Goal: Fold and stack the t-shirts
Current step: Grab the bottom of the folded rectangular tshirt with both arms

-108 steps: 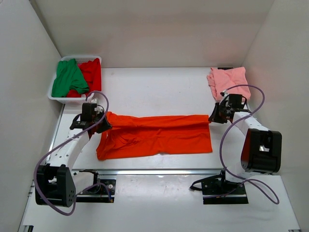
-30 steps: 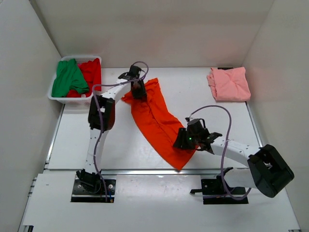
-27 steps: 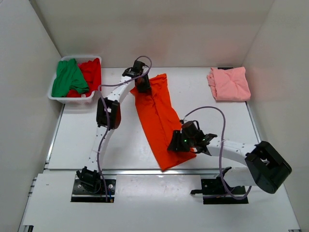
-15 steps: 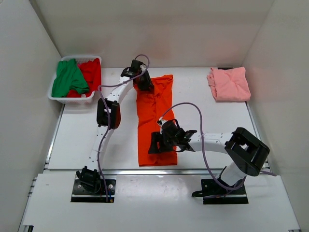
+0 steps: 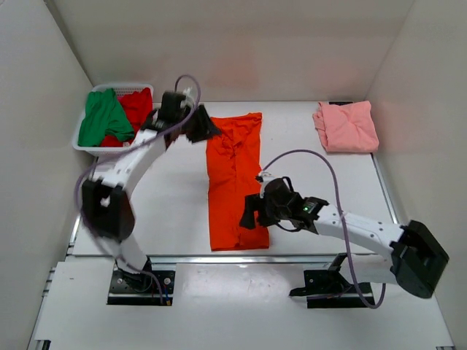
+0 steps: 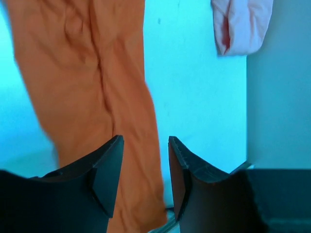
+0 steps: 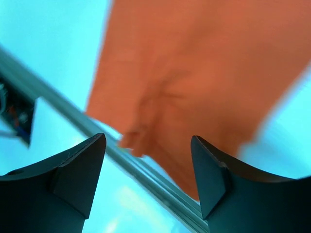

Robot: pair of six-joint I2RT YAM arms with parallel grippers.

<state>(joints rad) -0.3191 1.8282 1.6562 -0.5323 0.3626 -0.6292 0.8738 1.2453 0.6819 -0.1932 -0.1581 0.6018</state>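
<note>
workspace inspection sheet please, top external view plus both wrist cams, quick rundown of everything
surface: white table, bare around the shirts
job's things: orange t-shirt lies flat in a long strip; pink t-shirt folded at far right; green t-shirt and red t-shirt in the white basket
clutter: nothing seen
grippers: left gripper open, empty; right gripper open, empty
cables: purple cables loop off both arms
surroundings: white walls on three sides

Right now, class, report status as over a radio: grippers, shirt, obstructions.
Both empty: left gripper open, right gripper open. The orange t-shirt lies as a long strip mid-table; pink t-shirt far right. Nothing in the way.
</note>
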